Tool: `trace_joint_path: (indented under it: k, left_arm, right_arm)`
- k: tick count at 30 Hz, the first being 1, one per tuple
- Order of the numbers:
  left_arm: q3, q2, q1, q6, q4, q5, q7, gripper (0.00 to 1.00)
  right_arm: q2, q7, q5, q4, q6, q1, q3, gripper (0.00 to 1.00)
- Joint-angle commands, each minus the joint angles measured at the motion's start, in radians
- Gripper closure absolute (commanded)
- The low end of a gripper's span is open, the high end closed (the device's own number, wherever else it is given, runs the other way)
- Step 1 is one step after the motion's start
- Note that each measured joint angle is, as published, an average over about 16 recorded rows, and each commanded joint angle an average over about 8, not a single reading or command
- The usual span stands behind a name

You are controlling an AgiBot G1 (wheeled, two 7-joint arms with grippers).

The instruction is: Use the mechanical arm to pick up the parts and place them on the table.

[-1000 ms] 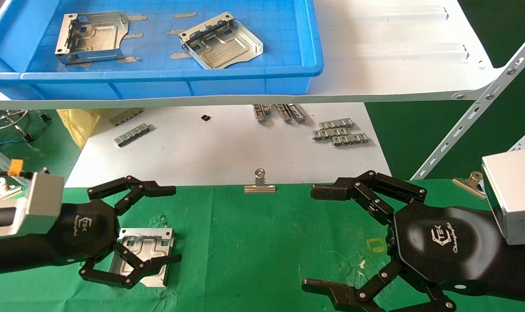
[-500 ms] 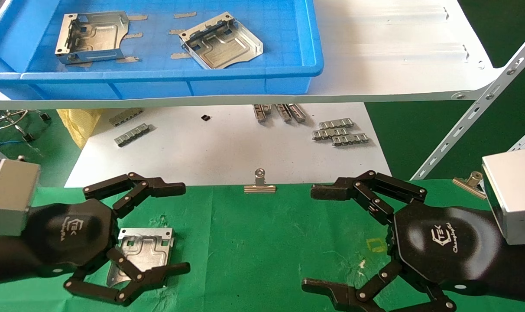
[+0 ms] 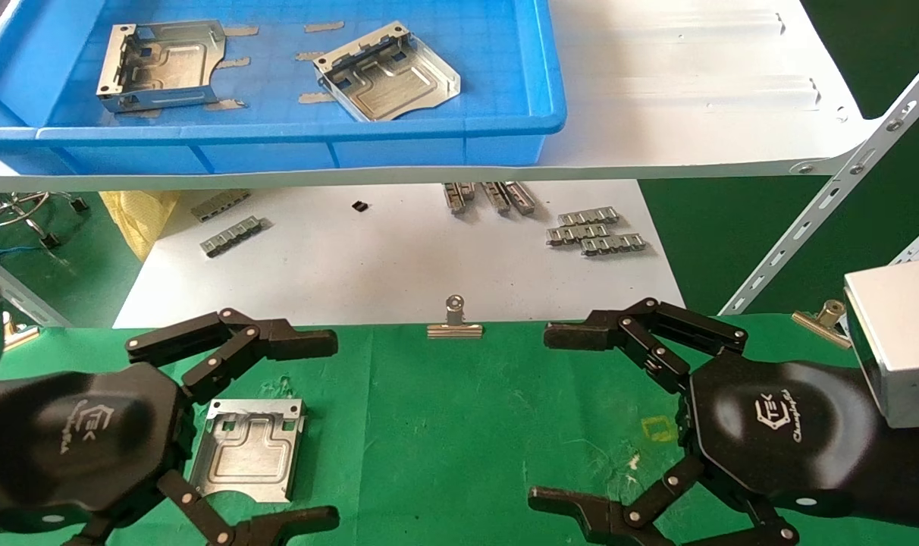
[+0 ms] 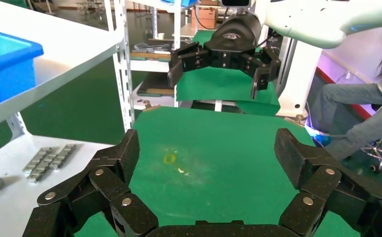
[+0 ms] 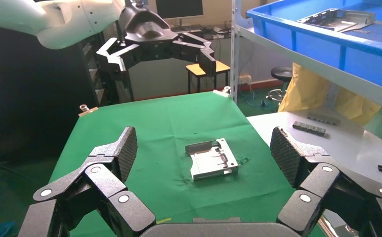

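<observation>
Silver-grey parts [image 3: 387,72] lie in the blue bin [image 3: 550,91], far forward of the empty, spread-fingered left gripper [image 3: 232,432], the nearer arm.

A white metal shelving rack [image 4: 124,74] with perforated uprights stands in a workshop; a seated person [image 4: 371,118] in jeans waits beside it. Elsewhere, a small yellow-topped table [image 5: 206,69], a black stool [image 5: 280,74] and a dark monitor [image 5: 179,7] line the wall.
</observation>
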Motion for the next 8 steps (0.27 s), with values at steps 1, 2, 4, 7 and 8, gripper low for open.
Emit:
trace_joint_path:
  k: [1, 2, 4, 7, 8]
  left_arm:
    - [-0.013, -0.002, 0.008, -0.001, -0.018, -0.004, -0.013, 0.0]
    - [-0.012, -0.002, 0.008, -0.002, -0.017, -0.004, -0.011, 0.0]
    - [-0.009, -0.002, 0.007, -0.002, -0.013, -0.004, -0.008, 0.0]
    - [-0.006, -0.002, 0.005, -0.002, -0.008, -0.003, -0.005, 0.0]
    - [-0.005, -0.002, 0.004, -0.002, -0.007, -0.003, -0.005, 0.0]
  right_arm:
    - [0.0, 0.0, 0.0, 0.0, 0.0, 0.0, 0.0, 0.0]
    - [0.0, 0.0, 0.0, 0.0, 0.0, 0.0, 0.0, 0.0]
    - [0.0, 0.0, 0.0, 0.0, 0.0, 0.0, 0.0, 0.0]
    - [0.0, 0.0, 0.0, 0.0, 0.0, 0.0, 0.0, 0.0]
    - [0.0, 0.0, 0.0, 0.0, 0.0, 0.0, 0.0, 0.0]
